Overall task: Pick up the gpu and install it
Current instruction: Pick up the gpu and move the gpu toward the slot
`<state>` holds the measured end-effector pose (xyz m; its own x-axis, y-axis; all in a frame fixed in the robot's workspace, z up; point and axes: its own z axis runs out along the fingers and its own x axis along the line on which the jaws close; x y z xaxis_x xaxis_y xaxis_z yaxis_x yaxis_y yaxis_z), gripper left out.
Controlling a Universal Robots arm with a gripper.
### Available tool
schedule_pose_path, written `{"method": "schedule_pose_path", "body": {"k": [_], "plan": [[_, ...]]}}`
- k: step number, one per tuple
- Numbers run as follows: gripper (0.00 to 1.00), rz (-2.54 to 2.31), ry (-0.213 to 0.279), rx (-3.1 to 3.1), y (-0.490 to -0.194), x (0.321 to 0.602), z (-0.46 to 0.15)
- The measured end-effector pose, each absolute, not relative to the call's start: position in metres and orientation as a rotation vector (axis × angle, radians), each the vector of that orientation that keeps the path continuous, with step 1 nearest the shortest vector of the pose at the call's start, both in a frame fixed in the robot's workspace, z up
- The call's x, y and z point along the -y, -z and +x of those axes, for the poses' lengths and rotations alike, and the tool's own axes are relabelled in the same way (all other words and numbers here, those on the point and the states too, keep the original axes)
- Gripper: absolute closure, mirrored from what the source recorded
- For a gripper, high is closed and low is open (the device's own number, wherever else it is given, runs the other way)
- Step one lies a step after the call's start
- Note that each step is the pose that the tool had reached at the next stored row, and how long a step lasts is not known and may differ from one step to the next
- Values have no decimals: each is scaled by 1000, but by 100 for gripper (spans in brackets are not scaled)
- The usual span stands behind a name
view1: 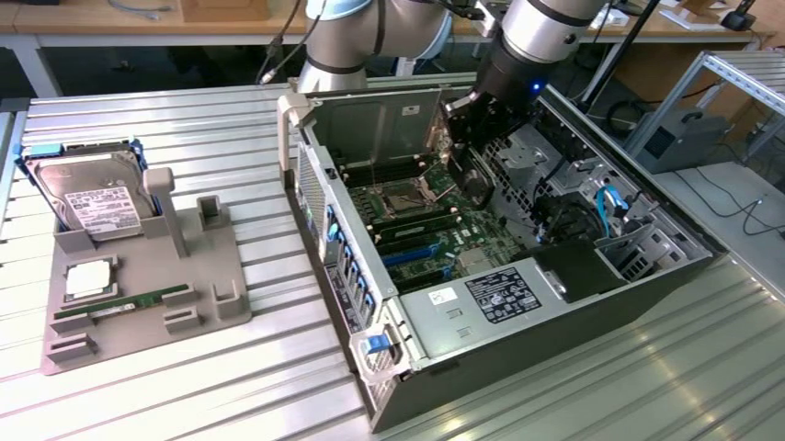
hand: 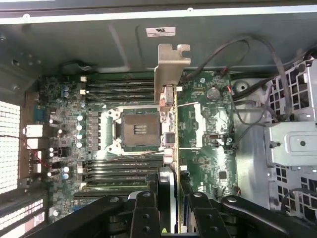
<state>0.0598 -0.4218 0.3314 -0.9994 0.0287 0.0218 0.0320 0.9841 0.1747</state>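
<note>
gpu (hand: 170,124) one end hidden inside gripper (hand: 171,203), cut by picture edge

A grey holder (view1: 209,276) is set on the ribbed metal counter (view1: 184,386) at the exterior view's left. A silver labelled hard drive (view1: 96,197) is propped upright at its far end. A square silver chip (view1: 91,277) is laid flat nearer, with a slim green memory stick (view1: 123,303) slotted just beside it.
</note>
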Motion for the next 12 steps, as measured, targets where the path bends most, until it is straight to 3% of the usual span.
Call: {"method": "schedule_pose_path", "body": {"k": [12], "plan": [[72, -48, 274, 3105, -331, 422, 66]]}}
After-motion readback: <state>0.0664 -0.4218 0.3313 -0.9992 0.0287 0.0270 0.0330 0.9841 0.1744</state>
